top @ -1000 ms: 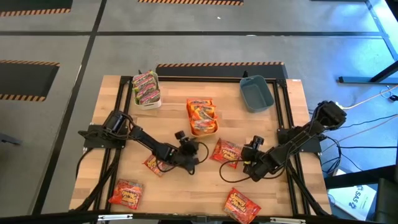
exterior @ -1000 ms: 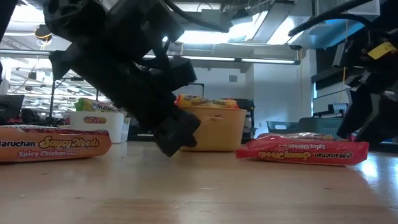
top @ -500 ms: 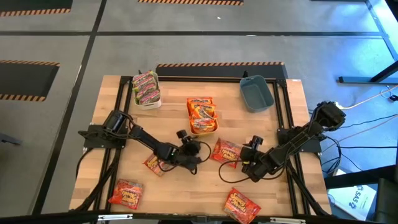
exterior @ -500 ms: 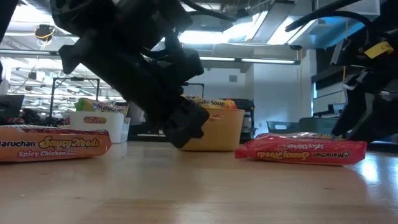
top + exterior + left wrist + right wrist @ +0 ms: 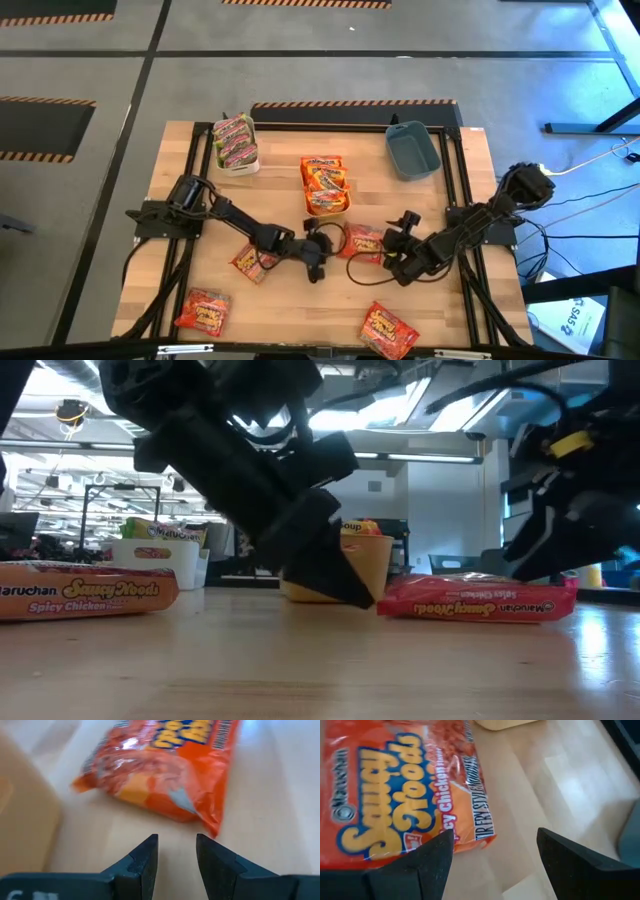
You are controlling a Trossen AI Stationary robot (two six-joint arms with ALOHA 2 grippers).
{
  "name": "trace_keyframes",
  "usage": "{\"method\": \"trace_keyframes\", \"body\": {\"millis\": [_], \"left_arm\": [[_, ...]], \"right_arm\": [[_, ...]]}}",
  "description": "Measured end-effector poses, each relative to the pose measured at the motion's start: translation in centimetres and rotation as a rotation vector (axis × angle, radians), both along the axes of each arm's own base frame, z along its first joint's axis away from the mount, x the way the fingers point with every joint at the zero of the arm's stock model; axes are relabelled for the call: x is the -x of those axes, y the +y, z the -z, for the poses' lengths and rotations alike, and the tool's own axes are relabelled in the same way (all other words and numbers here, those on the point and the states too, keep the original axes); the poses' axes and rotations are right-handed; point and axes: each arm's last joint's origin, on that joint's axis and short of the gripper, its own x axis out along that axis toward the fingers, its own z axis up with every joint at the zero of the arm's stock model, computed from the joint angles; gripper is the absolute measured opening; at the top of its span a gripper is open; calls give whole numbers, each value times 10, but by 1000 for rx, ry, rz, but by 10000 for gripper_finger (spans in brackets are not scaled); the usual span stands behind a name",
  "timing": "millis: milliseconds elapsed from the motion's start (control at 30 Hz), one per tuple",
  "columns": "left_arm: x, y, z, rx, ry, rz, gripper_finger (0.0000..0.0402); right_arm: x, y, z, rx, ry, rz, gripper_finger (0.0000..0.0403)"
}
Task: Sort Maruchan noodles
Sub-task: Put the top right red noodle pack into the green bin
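Note:
A red Maruchan packet lies flat on the table's middle, between my two grippers. My left gripper is open just left of it. In the left wrist view its fingertips stand a little short of the packet's corner. My right gripper is open wide just right of the packet, low over the table. In the right wrist view the packet lies ahead of one finger. In the low view the packet lies between the left gripper and the right gripper.
Three more red packets lie on the table. A white bin holds green-pink packets. A yellow bin holds orange packets, just beyond my left gripper. A blue bin stands at the far right.
My left gripper has gone toward the table's right edge, low over the table, up to the red packet's left end. My right gripper has shifted a little toward the packet from the right. The packet has turned a little.

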Motion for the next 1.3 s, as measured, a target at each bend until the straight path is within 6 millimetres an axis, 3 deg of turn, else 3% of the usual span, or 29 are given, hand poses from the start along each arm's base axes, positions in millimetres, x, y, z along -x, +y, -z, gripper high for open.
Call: {"method": "trace_keyframes", "body": {"millis": [233, 500, 733, 867, 967, 1100, 1300], "left_arm": [[-6, -7, -6, 162, -39, 240, 127], [-8, -9, -11, 182, -95, 276, 127], [-4, -18, -13, 149, -91, 257, 127], [-1, -22, -27, 86, -127, 194, 127], [1, -22, -35, -8, -159, 117, 127], [1, -13, -37, -127, -167, -16, 127], [-6, 7, -21, -39, -121, -36, 127]], "right_arm": [[-17, -19, 10, 109, 52, 5, 270], [-34, -29, 3, 238, 34, -63, 270], [-19, 9, -34, 129, 42, -198, 270], [1, 40, -36, 20, 86, -357, 270], [9, 58, -27, -11, 68, -447, 270], [10, 65, -7, 139, 135, -576, 270], [-6, 59, 21, 369, 244, -635, 270]]}}
